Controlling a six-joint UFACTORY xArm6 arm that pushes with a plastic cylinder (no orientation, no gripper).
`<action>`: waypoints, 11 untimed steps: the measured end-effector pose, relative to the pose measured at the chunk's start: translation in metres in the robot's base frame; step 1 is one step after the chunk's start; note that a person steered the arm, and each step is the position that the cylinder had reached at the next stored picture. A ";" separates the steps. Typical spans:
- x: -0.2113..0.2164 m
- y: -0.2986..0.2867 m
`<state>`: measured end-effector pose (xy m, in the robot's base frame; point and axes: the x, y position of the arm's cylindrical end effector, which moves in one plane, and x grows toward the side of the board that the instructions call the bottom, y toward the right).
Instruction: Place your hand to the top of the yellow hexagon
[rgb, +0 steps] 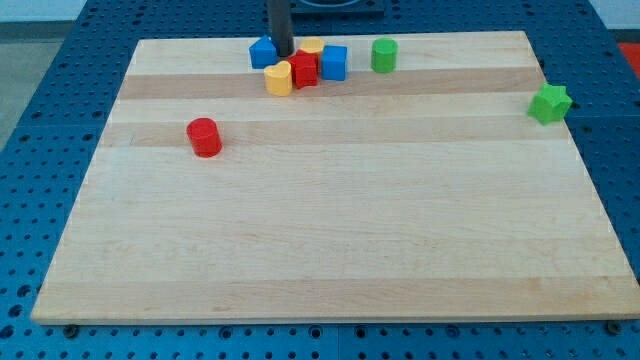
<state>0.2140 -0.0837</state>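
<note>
the rod's tip, fingerless, stands just left of the yellow hexagon; light, slides easily; approach its top edge.

The small yellow hexagon block sits flat up around 12 o'clock on the board, mostly hidden behind the red block at its 6 o'clock.

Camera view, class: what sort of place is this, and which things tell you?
Probably a robotics lab bench: a wooden board on a blue perforated table, coloured blocks, and my tip among them.
</note>
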 end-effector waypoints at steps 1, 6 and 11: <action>-0.006 -0.019; -0.022 0.058; -0.014 0.067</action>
